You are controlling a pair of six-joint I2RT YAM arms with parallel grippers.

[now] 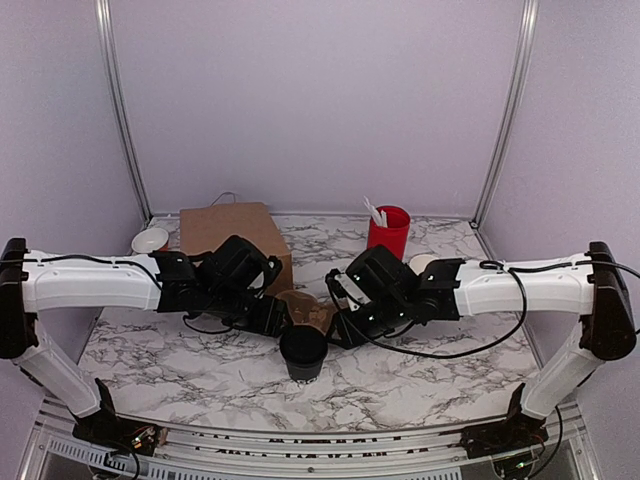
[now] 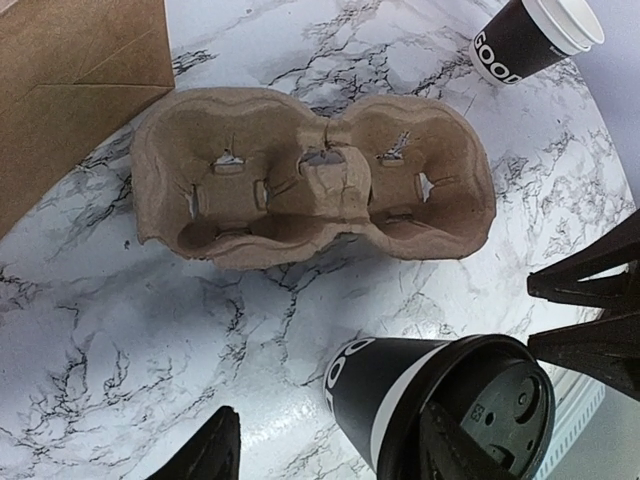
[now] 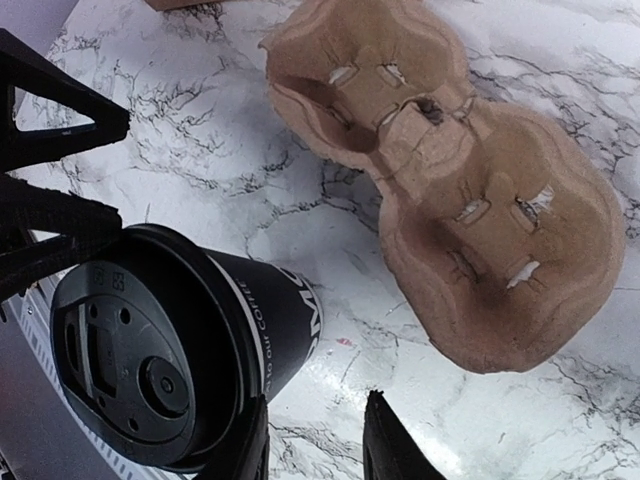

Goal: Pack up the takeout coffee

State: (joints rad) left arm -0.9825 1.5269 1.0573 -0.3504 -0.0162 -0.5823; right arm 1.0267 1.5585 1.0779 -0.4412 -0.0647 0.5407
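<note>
The takeout coffee [image 1: 303,352], a black cup under a black lid [image 3: 130,360] (white lettering on its side), stands on the marble table [image 1: 430,375] just in front of an empty two-well carrier [image 2: 310,180]. The left gripper [image 2: 330,425] gapes wide, the right gripper [image 3: 317,405] narrowly, both holding nothing.

Pretty standard look here: the left arm [image 1: 85,283] and right arm [image 1: 520,287] are both white tubes with chunky black joints, thin black cables [image 1: 480,347] looping off them. The left gripper [image 2: 330,412] and right gripper [image 3: 317,400] have matte black, wedge-shaped fingers [image 2: 205,455].
</note>
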